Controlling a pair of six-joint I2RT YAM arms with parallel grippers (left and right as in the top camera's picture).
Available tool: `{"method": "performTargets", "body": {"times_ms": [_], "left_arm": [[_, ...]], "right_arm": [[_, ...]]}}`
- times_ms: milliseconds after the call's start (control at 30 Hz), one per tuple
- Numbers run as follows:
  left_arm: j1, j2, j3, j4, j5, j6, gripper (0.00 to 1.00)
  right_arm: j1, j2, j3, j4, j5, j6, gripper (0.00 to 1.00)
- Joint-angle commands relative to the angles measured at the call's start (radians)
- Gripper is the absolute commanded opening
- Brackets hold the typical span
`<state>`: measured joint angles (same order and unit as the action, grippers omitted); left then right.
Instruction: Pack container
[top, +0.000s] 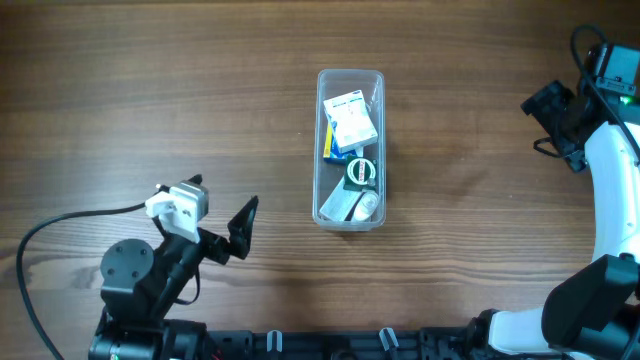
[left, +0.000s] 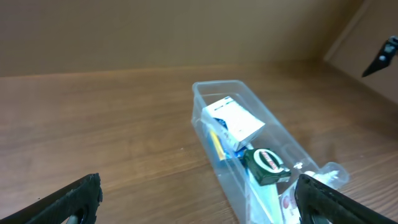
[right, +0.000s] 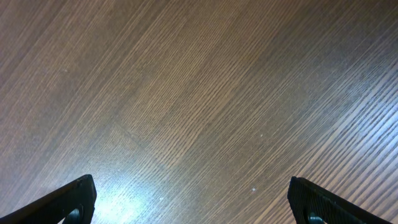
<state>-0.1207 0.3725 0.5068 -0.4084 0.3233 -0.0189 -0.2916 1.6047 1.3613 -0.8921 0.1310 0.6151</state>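
Observation:
The clear plastic container (top: 322, 130) stands in the middle of the wooden table. It holds a white box (top: 351, 118), a blue and yellow item, a dark green round tin (top: 361, 172) and a white bottle (top: 352, 206). The container also shows in the left wrist view (left: 202, 112), with the white box (left: 235, 119) and the green tin (left: 266, 165) inside. My left gripper (top: 240, 228) is open and empty, high at the left of the container. My right gripper (top: 556, 112) is open and empty at the far right, over bare wood (right: 193, 124).
A black cable (top: 60, 225) loops across the table by the left arm's base. The right arm's white link (top: 615, 190) runs along the right edge. The table's far edge meets a wall in the left wrist view (left: 348, 37).

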Motion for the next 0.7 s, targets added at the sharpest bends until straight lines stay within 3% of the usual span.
{"method": "performTargets", "body": {"times_ms": [0,200,667], "left_arm": [[0.067,-0.067,-0.064,0.021,-0.01,0.016,1.0],[0.076,-0.26,-0.266,0.233,-0.01,0.012,1.0],[0.126,-0.37,-0.482,0.374,-0.063,-0.042,1.0]], "right_arm": [[0.0,0.008,-0.002,0.003,-0.009,-0.007,1.0],[0.0,0.008,-0.002,0.003,-0.009,-0.007,1.0],[0.0,0.008,-0.002,0.003,-0.009,-0.007,1.0]]}}
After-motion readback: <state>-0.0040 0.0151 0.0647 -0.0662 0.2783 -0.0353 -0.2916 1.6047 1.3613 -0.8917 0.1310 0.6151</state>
